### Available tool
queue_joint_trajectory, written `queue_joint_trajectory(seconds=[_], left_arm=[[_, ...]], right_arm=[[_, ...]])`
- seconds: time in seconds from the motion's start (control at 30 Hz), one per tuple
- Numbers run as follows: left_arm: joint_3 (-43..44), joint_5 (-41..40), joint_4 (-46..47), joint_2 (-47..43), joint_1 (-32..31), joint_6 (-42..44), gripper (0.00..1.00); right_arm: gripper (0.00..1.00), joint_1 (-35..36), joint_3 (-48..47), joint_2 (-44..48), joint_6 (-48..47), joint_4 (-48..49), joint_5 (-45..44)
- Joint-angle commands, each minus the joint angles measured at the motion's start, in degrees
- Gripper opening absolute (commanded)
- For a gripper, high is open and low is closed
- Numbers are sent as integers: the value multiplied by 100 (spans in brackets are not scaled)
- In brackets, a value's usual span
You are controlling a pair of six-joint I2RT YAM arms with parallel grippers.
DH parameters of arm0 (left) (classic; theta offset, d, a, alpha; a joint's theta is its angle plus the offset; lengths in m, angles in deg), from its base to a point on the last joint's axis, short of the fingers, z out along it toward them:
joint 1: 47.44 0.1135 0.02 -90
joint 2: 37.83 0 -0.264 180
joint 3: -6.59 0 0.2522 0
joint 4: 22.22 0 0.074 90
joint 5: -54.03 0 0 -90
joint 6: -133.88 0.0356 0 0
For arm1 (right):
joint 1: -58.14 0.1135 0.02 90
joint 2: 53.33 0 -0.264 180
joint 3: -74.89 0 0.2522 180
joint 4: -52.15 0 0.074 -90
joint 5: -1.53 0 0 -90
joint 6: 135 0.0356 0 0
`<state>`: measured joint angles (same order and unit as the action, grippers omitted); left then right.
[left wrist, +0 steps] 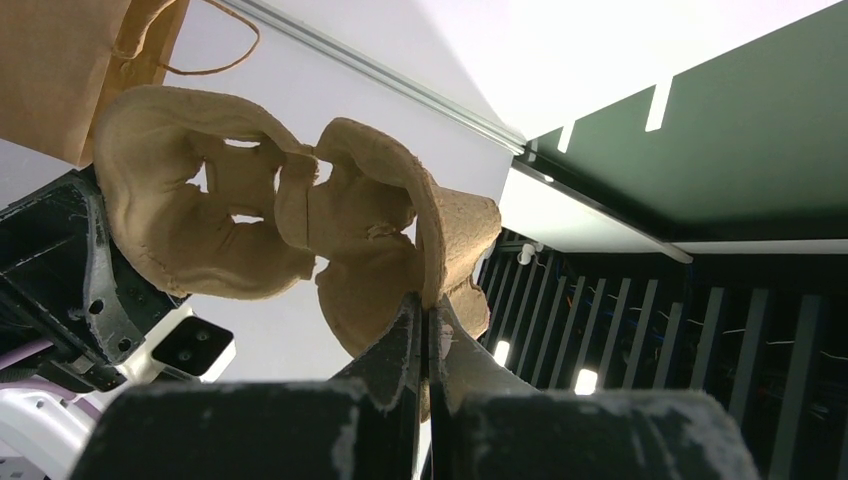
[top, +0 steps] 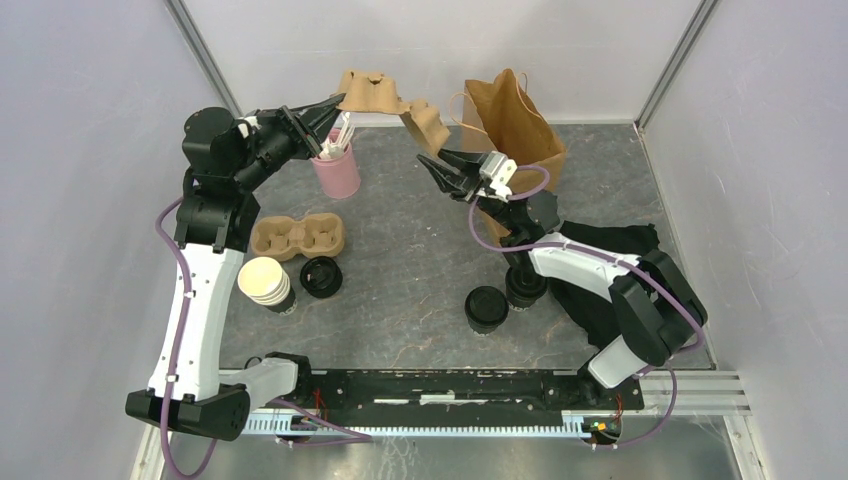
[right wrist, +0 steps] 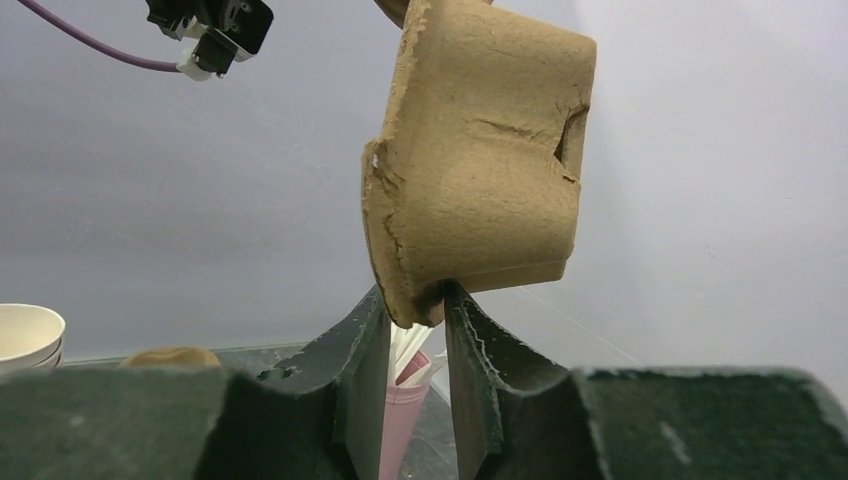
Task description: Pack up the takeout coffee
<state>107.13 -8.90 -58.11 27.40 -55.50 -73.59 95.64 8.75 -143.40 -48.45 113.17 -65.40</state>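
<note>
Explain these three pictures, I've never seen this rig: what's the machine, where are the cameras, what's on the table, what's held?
Two robot arms are bolted at the near edge of the table, each ending in a two-finger gripper. The wide picture looks down from above and behind them; the other two come from each wrist, showing its own fingers. The left gripper is pinched shut on one rim of a pulp cup carrier, held up in the air. The right gripper has the carrier's other end between its fingers and appears to grip it. On the table lie a second carrier, a stack of open cups, a loose black lid, two lidded coffee cups, a pink cup of sticks and a brown paper bag.
</note>
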Motion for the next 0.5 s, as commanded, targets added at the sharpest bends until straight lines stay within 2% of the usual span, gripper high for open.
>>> queue_joint_trajectory(seconds=[0.0, 0.23, 0.3, 0.33, 0.37, 0.4, 0.47], left_arm=[[-3, 142, 323, -2, 9, -527, 2], [-66, 143, 328, -23, 14, -538, 2], [-100, 104, 330, -44, 14, -548, 2], [-131, 60, 341, -71, 14, -556, 3], [-153, 20, 360, -98, 17, -576, 9], [-196, -15, 383, -125, 15, -594, 18], [-246, -121, 395, -175, 14, -589, 41]], right_arm=[[31, 20, -268, -71, 188, 452, -40], [21, 20, -282, -46, 335, 493, -105], [13, 16, -288, -19, 612, 417, -149], [4, 16, -311, -3, 766, 341, -161], [0, 19, -329, 0, 964, 263, -150], [0, 19, -322, 9, 1110, 252, -143], [0, 35, -263, 41, 1352, 253, -73]])
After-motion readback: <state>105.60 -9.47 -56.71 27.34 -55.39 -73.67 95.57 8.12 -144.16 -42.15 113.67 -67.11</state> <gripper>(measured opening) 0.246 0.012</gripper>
